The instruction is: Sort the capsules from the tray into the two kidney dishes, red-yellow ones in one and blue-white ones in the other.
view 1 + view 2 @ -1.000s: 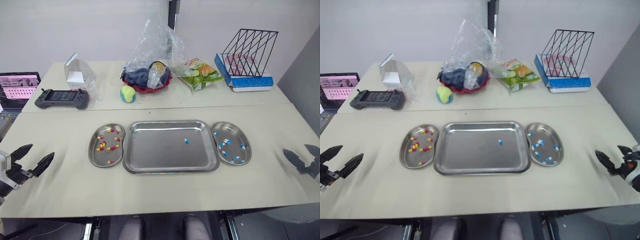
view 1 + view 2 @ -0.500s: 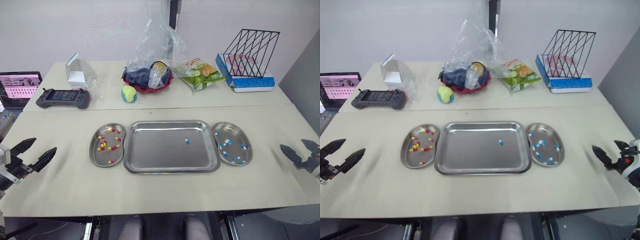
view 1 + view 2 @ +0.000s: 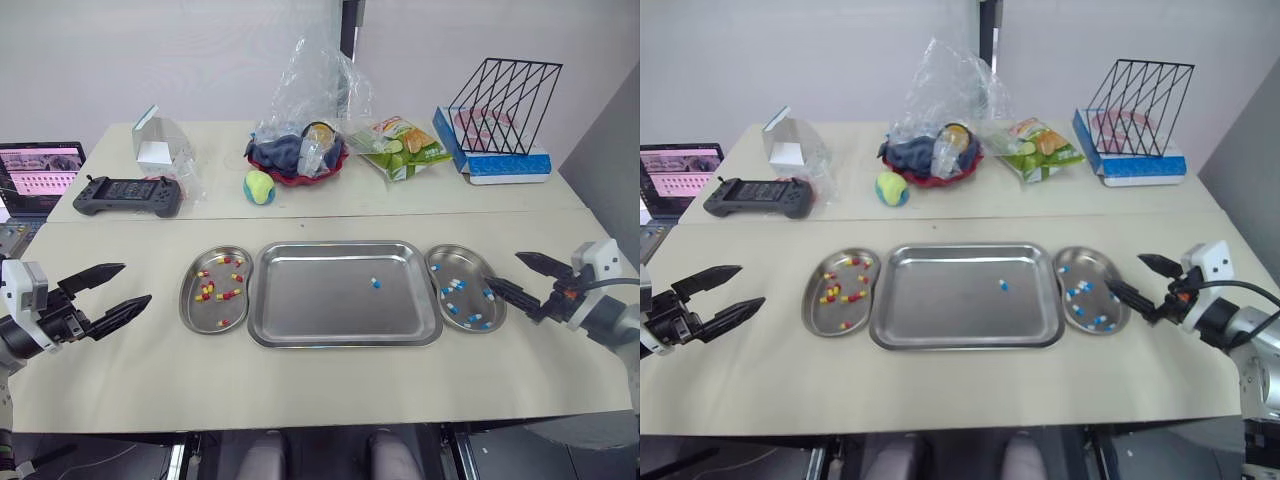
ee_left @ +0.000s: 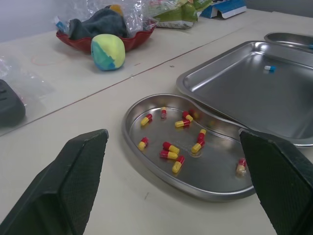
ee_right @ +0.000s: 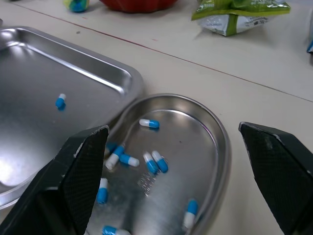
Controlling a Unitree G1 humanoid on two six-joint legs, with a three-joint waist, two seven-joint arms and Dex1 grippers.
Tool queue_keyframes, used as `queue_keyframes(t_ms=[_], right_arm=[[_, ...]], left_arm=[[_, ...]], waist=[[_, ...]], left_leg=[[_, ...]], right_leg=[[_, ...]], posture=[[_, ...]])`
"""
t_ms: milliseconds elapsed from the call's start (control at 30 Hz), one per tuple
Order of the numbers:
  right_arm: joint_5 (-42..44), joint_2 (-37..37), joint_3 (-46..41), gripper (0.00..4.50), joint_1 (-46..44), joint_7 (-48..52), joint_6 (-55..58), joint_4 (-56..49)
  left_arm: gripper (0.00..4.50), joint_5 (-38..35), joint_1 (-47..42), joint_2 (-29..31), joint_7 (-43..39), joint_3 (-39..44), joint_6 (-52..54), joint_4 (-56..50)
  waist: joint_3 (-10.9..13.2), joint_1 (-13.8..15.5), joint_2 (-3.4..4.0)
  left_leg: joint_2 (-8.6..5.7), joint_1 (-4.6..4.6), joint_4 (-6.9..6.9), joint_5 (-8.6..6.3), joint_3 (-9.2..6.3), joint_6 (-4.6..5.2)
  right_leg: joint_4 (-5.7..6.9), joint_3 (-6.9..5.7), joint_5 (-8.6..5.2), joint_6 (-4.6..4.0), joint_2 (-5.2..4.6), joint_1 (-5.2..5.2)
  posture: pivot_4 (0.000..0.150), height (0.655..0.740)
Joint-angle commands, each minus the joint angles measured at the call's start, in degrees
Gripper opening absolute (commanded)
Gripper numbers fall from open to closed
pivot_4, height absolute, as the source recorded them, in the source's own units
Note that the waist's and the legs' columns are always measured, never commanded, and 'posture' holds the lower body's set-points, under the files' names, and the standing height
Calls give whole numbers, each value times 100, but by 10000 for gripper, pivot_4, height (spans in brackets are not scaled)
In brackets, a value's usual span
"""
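A wide, pale cream table [image 3: 330,390] spans the scene, built from two tops that meet along a straight seam [image 3: 420,213] running left to right. Behind it stands a plain off-white wall [image 3: 150,60], with a dark vertical post [image 3: 349,15] against its middle. A grey panel [image 3: 612,140] closes the right side. The light is soft and even.

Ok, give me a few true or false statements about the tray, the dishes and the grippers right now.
One blue-white capsule lies in the tray. True.
The red-yellow capsules are in the right dish. False: they are in the left dish; the right dish holds blue-white ones.
Both the left gripper and the right gripper are open and empty. True.
The ball sits in the tray. False: it lies on the table beyond the tray, beside the red bowl.
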Motion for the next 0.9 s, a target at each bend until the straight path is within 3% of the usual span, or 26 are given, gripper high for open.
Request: queue_keyframes(t_ms=[33,200,333,900], right_arm=[[-46,333,936,44819,-294,-281,447,-1127],[-492,356,1650,44819,-581,-524,896,-1297],[-700,794,2032,44819,-1007,-932,1116,-1147],[-1458,1728,2636,44819,-1647,-1703,1496,-242]], left_arm=[[45000,-14,-105,115,-156,-95,-53,-273],[45000,-36,-24,115,-144,-91,-8,-415],[45000,-13,217,66,-124,-41,-86,-549],[45000,-26,655,0,62,84,-252,-642]], waist=[[0,-26,0],[0,-1,0],[0,-4,-2],[0,-27,-2]], left_leg=[[1,0,0,0,-2,0],[0,-8,0,0,-2,0],[0,-13,-1,0,-4,0],[0,-11,-3,0,-5,0]], right_leg=[[1,-1,0,0,1,0],[0,0,0,0,0,-8],[0,-4,0,-1,1,-9],[1,-3,0,-2,1,-18]], posture=[[1500,7346],[1500,7346],[1500,7346],[1500,7346]])
